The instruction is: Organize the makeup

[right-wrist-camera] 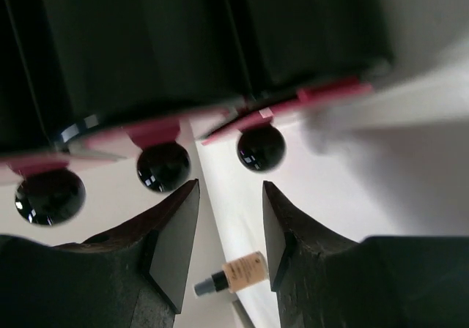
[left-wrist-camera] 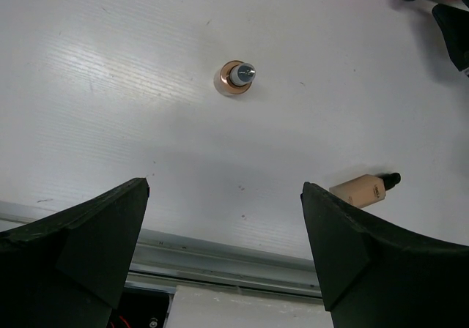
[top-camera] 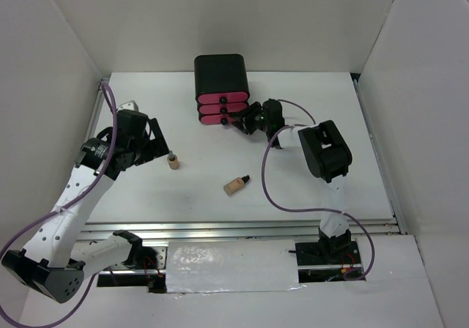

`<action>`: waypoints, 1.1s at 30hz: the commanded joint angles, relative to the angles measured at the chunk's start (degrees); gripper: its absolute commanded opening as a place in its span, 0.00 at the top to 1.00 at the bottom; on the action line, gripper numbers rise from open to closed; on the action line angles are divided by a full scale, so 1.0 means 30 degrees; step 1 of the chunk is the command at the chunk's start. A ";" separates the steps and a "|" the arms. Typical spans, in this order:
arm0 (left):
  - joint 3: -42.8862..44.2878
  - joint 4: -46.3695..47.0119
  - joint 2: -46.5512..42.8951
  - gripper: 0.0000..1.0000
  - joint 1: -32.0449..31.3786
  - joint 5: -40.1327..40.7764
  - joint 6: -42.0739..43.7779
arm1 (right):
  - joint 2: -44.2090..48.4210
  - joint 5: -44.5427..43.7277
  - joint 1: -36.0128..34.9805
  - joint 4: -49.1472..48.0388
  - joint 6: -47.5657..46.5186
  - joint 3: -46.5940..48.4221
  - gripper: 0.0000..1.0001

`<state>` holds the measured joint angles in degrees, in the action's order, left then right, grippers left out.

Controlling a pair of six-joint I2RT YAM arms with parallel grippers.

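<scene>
The white table has only two makeup items lying loose on it. The black box with three pink drawers stands at the far middle, and from above its drawers look pushed in or nearly so. Whether anything is inside cannot be told, so no finished sorting is visible.

The right gripper sits just in front of the drawer fronts. Its fingers are a little apart with nothing between them, and it is aimed at the nearest round black knob. I judge the step in hand to be getting a drawer open. The left gripper hovers over the left side of the table, spread wide and empty.

The upright beige bottle with a dark cap stands just beside the left gripper. The second beige bottle lies on its side near the table's centre, well apart from the box. Both are still to be stowed, so the task looks early or midway.
</scene>
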<state>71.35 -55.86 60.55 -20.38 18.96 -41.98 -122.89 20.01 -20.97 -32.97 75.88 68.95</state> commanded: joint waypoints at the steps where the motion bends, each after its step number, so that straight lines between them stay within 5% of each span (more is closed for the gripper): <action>1: 0.0181 0.0455 0.0088 0.01 0.0085 -0.0022 0.0340 | -0.0871 0.0391 -0.0158 -0.0172 0.0225 0.1567 0.52; 23: 0.0474 0.0338 0.0792 0.01 0.0085 0.0447 0.0662 | -0.3509 0.1123 -0.0480 0.0209 0.0343 0.3911 0.45; 33: 0.0445 0.0337 0.0762 0.01 0.0085 0.0682 0.0926 | -0.3919 0.0772 -0.0685 -0.0816 0.0635 0.3971 0.57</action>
<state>71.35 -55.68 62.89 -20.38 19.88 -40.45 -133.53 22.24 -21.91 -32.71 77.34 79.61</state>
